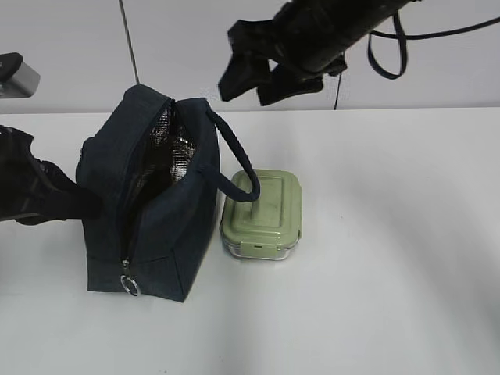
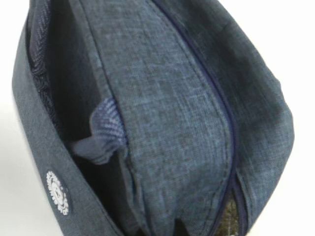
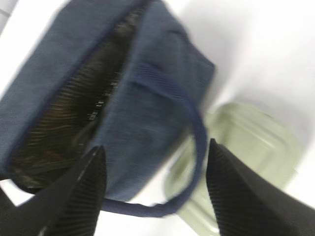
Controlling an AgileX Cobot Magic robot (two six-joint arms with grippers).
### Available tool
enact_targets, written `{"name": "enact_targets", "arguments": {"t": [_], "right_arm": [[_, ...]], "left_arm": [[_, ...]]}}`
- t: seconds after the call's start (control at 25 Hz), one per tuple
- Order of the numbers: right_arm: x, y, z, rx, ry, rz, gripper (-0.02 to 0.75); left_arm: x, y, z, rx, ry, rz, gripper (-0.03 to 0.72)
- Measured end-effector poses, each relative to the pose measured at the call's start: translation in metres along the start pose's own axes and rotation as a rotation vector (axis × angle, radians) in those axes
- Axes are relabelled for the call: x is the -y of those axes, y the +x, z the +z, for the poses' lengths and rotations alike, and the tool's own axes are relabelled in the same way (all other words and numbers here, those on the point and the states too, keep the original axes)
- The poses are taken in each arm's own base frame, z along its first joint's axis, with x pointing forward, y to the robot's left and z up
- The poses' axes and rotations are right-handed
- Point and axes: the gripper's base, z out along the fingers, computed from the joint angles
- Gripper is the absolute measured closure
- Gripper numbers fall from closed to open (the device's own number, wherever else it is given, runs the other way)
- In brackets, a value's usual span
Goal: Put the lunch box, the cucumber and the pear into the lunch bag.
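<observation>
The navy lunch bag [image 1: 152,211] stands left of centre with its zipper open and silver lining [image 1: 168,152] showing. Its loop handle [image 1: 238,168] droops onto the lunch box [image 1: 264,212], which sits against the bag's right side with its sage-green lid on. My right gripper [image 1: 254,82] hangs open and empty in the air above and behind them. In the right wrist view it [image 3: 155,189] is over the bag [image 3: 123,93], the handle [image 3: 197,142] and the box [image 3: 251,147]. My left gripper [image 1: 72,201] presses on the bag's left side; its fingers are shut. No cucumber or pear shows.
The left wrist view is filled by the bag's fabric [image 2: 172,108], with a white round logo [image 2: 58,192] and a handle end [image 2: 106,130]. A silver ring pull [image 1: 130,285] hangs at the bag's near end. The white table [image 1: 391,258] runs to the right.
</observation>
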Motion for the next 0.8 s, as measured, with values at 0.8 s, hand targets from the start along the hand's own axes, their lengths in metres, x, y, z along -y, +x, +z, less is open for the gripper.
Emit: {"name": "enact_targets", "arguments": {"t": [0.8], "right_arm": [[0.116, 0.073, 0.054, -0.176, -0.083, 0.412, 0.252]], "left_arm": [[0.001, 0.001, 0.0, -0.015, 0.012, 0.003, 0.686]]}}
